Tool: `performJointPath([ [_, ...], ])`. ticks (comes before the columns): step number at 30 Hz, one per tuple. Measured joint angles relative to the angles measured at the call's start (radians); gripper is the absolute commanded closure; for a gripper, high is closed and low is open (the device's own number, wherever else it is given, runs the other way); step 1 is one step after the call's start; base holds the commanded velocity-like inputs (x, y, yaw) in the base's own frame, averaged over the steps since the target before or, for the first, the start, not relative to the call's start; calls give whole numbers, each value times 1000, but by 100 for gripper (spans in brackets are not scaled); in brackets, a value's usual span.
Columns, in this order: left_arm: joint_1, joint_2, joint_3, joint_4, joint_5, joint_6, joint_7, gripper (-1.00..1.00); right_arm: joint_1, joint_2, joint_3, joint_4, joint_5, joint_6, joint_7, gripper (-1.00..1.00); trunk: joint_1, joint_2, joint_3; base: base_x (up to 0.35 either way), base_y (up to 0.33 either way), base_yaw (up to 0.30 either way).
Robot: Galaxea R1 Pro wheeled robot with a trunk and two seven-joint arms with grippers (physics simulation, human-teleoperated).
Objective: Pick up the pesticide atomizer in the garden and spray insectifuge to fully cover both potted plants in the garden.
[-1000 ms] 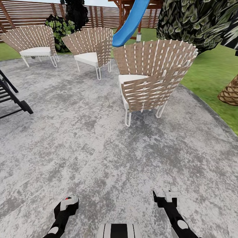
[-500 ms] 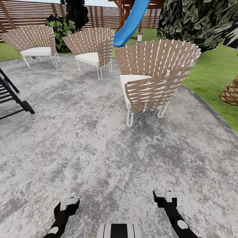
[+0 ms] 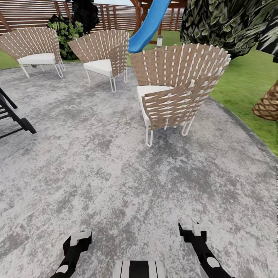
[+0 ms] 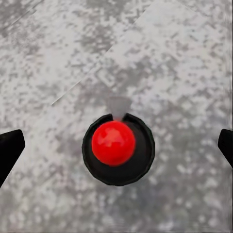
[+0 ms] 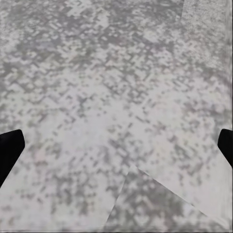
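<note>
Left gripper [image 3: 77, 241] held low over the patio [image 3: 96, 173], jaws spread wide, nothing held; 3 woven chairs [image 3: 177, 88] well ahead; right gripper [image 3: 192, 231] likewise wide open and unladen, apparently carried for transit; pesticide atomizer below the left gripper; potted plants not located.

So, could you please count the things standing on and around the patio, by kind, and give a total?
Woven chairs with white cushions: 3
Blue slide: 1
Black slatted furniture, cut off at the picture's edge: 1
Scaly palm trunk: 1
Pesticide atomizer: 1
Total: 7
</note>
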Motion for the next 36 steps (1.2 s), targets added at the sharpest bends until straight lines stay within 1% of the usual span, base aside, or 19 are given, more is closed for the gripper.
performJointPath([
  [3, 0, 0, 0, 0, 0, 0, 0, -100, 0, 0, 0, 0, 0, 0, 0, -100, 1, -1, -12, 0, 0, -104],
  [8, 0, 0, -1, 0, 0, 0, 0, -100, 0, 0, 0, 0, 0, 0, 0, -100, 1, -1, -12, 0, 0, -17],
  [10, 0, 0, -1, 0, 1, 0, 0, -100, 0, 0, 0, 0, 0, 0, 0, -100, 2, -1, -22, 0, 0, -1],
  [14, 0, 0, -1, 0, 1, -2, 0, -100, 0, 0, 1, 0, 0, 0, 0, -100, 2, -1, -24, 0, 0, 0],
  [20, 0, 0, -1, 0, 1, -2, 0, -100, 0, 0, 0, 0, 0, 0, -1, -100, 5, -3, -50, 0, 0, 0],
  [30, 0, 0, -1, 0, 0, -2, 0, -100, 0, 0, 0, 0, 0, 0, 0, -100, 5, -3, -55, 1, 2, 0],
  [36, 0, 0, 1, 0, 0, -1, 0, -100, 0, 0, 0, 0, 0, 0, 0, -100, 5, -3, -55, 59, 99, 0],
])
